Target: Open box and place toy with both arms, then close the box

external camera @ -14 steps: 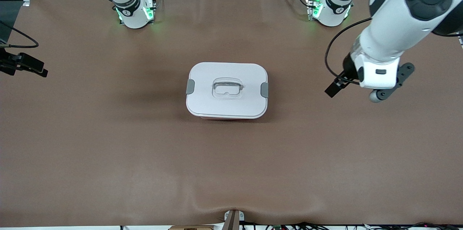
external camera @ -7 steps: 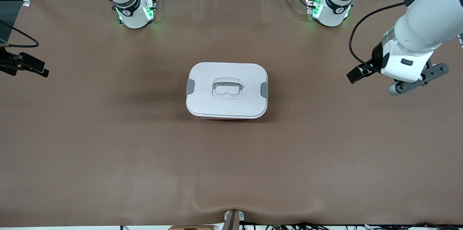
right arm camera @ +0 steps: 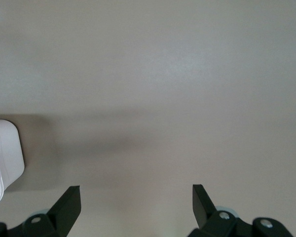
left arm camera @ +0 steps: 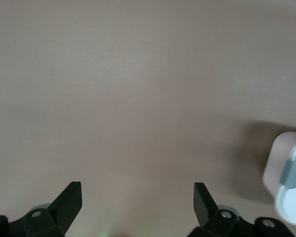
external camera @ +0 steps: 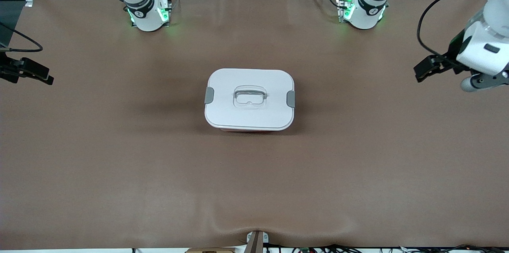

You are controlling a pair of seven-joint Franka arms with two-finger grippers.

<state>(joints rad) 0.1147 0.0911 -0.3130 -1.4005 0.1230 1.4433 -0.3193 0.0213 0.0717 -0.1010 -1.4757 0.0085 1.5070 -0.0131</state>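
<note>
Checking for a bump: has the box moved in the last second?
No. The box sits on the same spot on the table, lid on.

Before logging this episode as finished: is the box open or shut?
Shut: the box has its white lid seated flat, grey clips at both ends.

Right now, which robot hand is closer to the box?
Hard to tell. The open left gripper hangs toward the left arm's end, the open right gripper toward the right arm's end, the box between them.

A high front camera faces both bases; each wrist camera looks down at the table (external camera: 119, 165) — all apparently sharing the box (external camera: 249, 99).
</note>
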